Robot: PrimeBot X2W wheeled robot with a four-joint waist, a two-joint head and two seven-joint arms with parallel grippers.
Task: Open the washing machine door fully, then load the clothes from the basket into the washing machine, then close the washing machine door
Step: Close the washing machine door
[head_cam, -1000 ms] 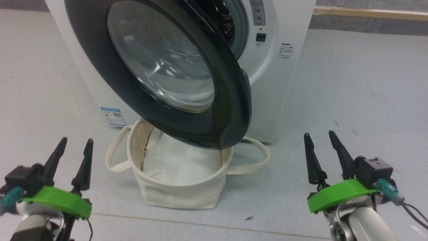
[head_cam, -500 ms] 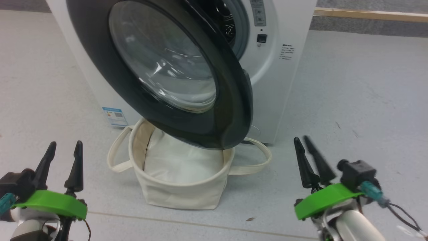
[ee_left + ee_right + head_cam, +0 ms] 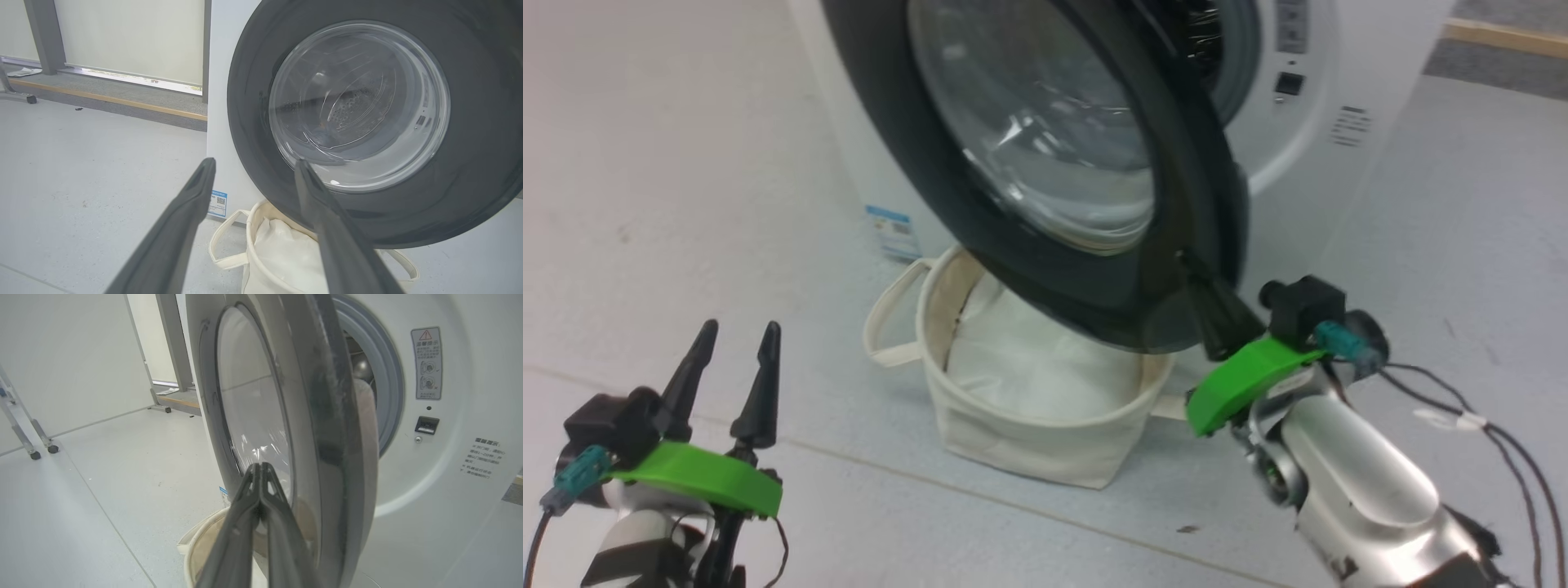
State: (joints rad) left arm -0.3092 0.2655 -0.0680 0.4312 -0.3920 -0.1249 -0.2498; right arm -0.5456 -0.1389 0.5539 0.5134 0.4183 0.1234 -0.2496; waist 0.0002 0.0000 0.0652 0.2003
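Hanging nearest with fingers spread and empty, the left pincer [image 3: 740,328] idles, while the right pincer [image 3: 260,469], fingers pressed together on nothing, sits at the lower rim of the washing machine door [image 3: 1078,304], half-open above the basket [image 3: 1021,449]. Those thin tips may skid off the glossy rim, so a push would fail. The right wrist view gives the door's gap to the washing machine [image 3: 1339,204] edge-on; the left wrist view, facing the glass, hides it.

Basket [image 3: 1029,449] on floor [image 3: 686,204] in front of washer [image 3: 1339,188], under door [image 3: 1045,269]; right claw [image 3: 1196,273] nr door's btm rim.
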